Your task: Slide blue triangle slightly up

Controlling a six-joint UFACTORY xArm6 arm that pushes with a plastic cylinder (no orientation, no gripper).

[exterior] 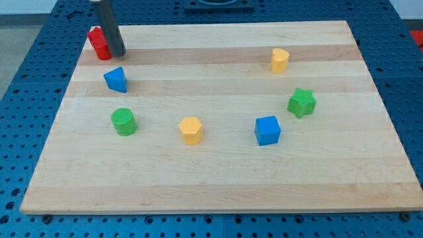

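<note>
Right now my tip (117, 55) is sitting at the view's top left of the wooden board (218, 178), pressing against or just beside the right flank of the red block (99, 42), whose shape I cannot make out because the rod is partly covering it. No jaws are fitted to this arm, only the straight dark rod, so nothing is being held or clamped.

The blue triangle (115, 79) is lying just below my tip in the view, near it but apart from it, with bare wood showing between the two. That is the relation the coming move is hanging on: the task is asking for the triangle to go slightly up, and my tip is standing on the upper side of it, the wrong side for such a push. By my judgement the tip is needing to travel round the triangle, probably by the view's right where the board is open, and come to its lower edge before pushing up.

The green cylinder (123, 122) is waiting below the triangle, so the path underneath is looking narrow, and a careless sweep is risking a nudge to it. The red block above is also limiting how far up the triangle can go
</note>
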